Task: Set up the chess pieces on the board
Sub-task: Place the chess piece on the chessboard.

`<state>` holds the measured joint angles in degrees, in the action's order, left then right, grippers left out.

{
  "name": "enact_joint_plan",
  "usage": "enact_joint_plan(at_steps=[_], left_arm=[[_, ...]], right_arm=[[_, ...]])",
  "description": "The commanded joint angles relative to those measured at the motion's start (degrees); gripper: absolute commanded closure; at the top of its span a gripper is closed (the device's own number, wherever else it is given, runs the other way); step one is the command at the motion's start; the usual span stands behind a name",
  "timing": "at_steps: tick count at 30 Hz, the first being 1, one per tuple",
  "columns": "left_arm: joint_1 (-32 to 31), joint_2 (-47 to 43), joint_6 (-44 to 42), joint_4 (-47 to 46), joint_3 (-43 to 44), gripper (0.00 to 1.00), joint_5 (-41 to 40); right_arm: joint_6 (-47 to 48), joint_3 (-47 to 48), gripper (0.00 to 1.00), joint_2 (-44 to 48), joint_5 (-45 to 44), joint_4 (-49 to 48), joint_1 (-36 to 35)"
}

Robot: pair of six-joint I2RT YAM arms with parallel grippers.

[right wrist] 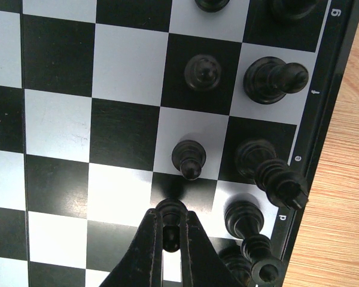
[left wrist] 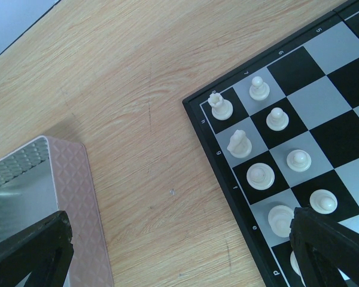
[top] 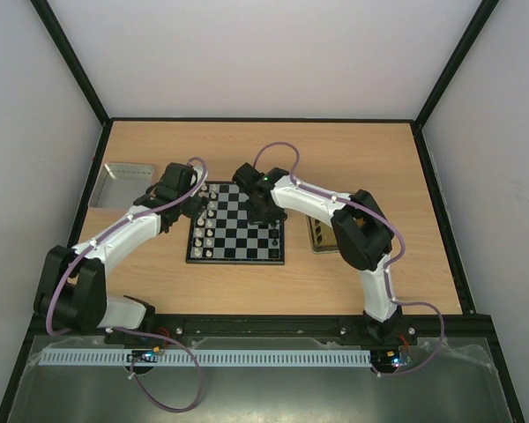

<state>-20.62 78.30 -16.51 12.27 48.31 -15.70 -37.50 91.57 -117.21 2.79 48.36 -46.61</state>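
- Nearest the lens, the right gripper (right wrist: 171,222) is pinched almost closed on a black pawn (right wrist: 170,209), whose head shows between the fingers (right wrist: 145,257); the pawn stands on a dark square near the right edge of the board (right wrist: 60,60).
- Just beyond, the other black pieces (right wrist: 274,78) stand in two files along that same edge.
- On the opposite side, the left gripper (left wrist: 179,221) is spread wide and holds nothing. It hovers over bare table (left wrist: 137,89) between the silver tray (left wrist: 72,179) and the board's corner.
- White pieces (left wrist: 260,176) line the two outer files at the board's left edge — a rook in the corner, a knight beside it, pawns in the inner file.
- Seen from above, the board lies mid-table between the two arms, with the silver tray well to its left.
- A yellow-tinted tray (top: 320,236) sits just right of the board, partly hidden by the right arm.
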Motion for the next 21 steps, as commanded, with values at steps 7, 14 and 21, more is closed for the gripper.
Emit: enact_joint_plan(at_steps=[7, 14, 21], left_arm=[[-0.2, 0.0, -0.6, -0.7, -0.5, 0.01, -0.6], [-0.1, -0.2, -0.5, -0.6, -0.6, 0.01, -0.6], [-0.2, 0.0, -0.5, -0.7, -0.6, 0.01, -0.5]], right_arm=[[0.5, 0.7, 0.98, -1.4, -1.5, 1.8, -0.5], [0.2, 0.3, 0.98, -1.3, -2.2, 1.8, -0.5], [0.0, -0.2, 0.98, -1.2, -2.2, 1.7, -0.4]])
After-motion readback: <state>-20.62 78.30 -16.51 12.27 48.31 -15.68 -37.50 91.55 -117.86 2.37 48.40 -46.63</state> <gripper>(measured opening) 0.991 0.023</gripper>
